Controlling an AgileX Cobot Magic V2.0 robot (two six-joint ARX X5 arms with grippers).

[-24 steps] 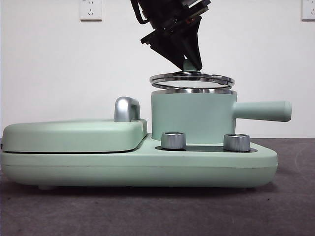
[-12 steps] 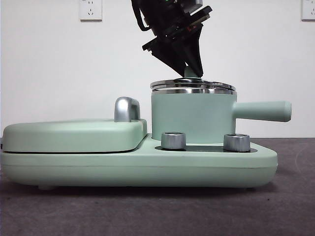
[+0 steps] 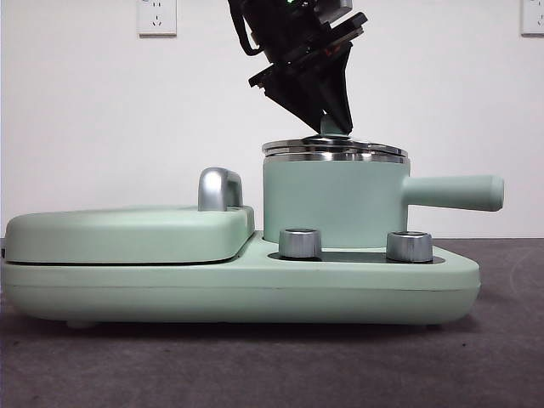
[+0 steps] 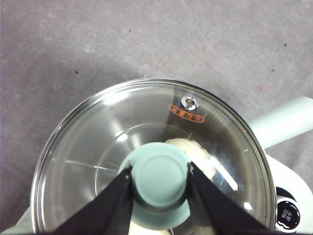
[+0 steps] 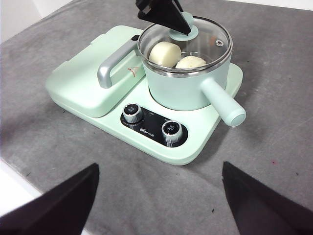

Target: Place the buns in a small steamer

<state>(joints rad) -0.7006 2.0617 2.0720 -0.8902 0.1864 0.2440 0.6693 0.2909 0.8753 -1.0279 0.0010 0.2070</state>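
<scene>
Atop the small steamer [image 3: 333,201], the glass lid [image 4: 151,156] sits seated, the left gripper [image 4: 159,178] clamped on its green knob [image 4: 160,179]. Both buns [image 5: 176,56] lie inside; only letting go appears left. Well back, the right gripper [image 5: 159,193] waits with jaws spread.

A plain white wall [image 3: 85,127] stands behind the table [image 3: 255,365], whose top is covered in dark grey felt-like cloth. Two white sockets sit high on the wall: one [image 3: 156,17] toward the left, another [image 3: 532,17] at the right edge. Lighting is even and soft.
</scene>
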